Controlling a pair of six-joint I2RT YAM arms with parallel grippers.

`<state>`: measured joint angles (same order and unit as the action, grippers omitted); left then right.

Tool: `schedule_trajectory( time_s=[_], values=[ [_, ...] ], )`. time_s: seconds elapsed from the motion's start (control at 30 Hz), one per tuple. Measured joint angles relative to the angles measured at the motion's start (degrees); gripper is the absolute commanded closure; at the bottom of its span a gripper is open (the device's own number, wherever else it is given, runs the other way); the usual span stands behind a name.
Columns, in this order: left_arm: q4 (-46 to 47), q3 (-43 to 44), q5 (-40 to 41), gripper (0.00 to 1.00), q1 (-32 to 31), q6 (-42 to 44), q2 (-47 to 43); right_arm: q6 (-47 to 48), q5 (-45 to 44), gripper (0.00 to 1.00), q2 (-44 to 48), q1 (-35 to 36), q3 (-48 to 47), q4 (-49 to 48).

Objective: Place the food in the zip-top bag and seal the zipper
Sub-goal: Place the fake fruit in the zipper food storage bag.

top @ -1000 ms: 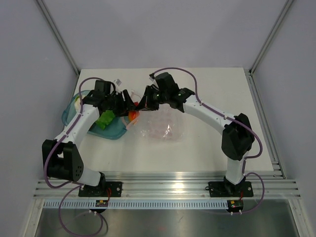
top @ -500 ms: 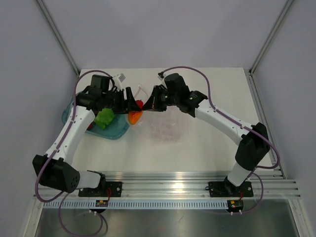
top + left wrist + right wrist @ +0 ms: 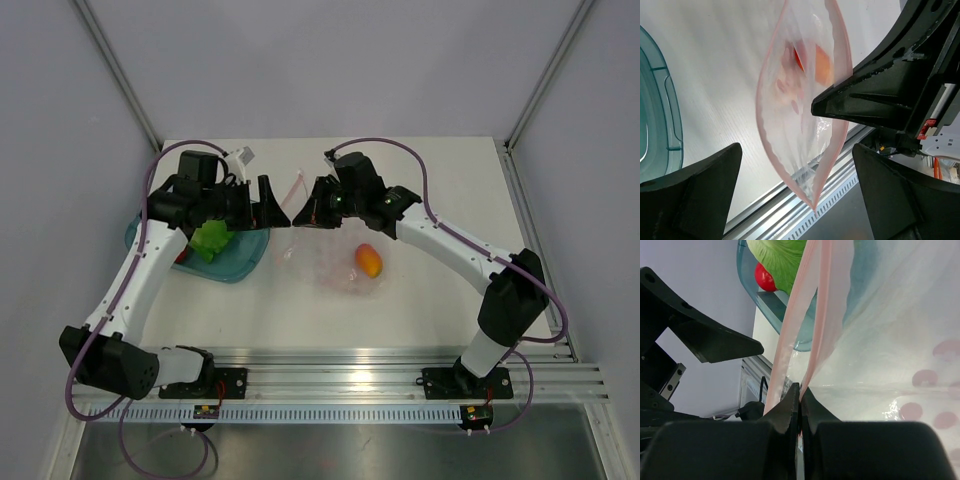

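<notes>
My left pincer (image 3: pixel 274 208) stands spread wide and grasps nothing. In its wrist view the two fingers (image 3: pixel 695 195) sit far apart at the bottom corners. The gaping mouth of the zip-top bag (image 3: pixel 800 125) hangs in front of the gap between them, touching neither one.

My right pincer (image 3: pixel 306 211) is clenched tight on the bag's top edge. Its own camera shows the two fingers (image 3: pixel 785 412) pressed together, with the pink zipper (image 3: pixel 812 325) pinched between their tips. That one side of the strip rises out of the grip, and the other side bows away to the left, so the mouth is parted. From my left wrist I see the same black tip (image 3: pixel 830 102) biting the right rim of the opening.

From above, the lifted edge hangs between my two pincers, and the rest of the bag (image 3: pixel 335 270) slumps on the white counter (image 3: pixel 450 180). One orange food (image 3: pixel 368 260) lies inside it, down at the low end and well apart from both pincers.

The teal bowl (image 3: pixel 238 265) sits just beside my left arm. It holds a green food (image 3: pixel 210 241) and a red food (image 3: pixel 765 277).
</notes>
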<state>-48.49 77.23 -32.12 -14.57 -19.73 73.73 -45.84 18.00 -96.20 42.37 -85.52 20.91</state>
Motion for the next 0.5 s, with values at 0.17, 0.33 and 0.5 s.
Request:
schedule_trajectory(
  time_s=[0.17, 0.33, 0.5],
  values=[
    [0.0, 0.0, 1.1, 0.11, 1.6, -0.2, -0.3, 0.3, -1.0, 0.95, 0.6, 0.0, 0.0, 1.7],
    [0.1, 0.0, 2.8, 0.10, 9.4, -1.7, -1.5, 1.8, -3.5, 0.94, 4.1, 0.0, 0.0, 6.0],
    [-0.1, -0.7, 11.2, 0.09, 14.5, -4.4, -3.1, 3.0, -6.7, 0.94, 11.4, 0.0, 1.0, 9.0]
  ],
)
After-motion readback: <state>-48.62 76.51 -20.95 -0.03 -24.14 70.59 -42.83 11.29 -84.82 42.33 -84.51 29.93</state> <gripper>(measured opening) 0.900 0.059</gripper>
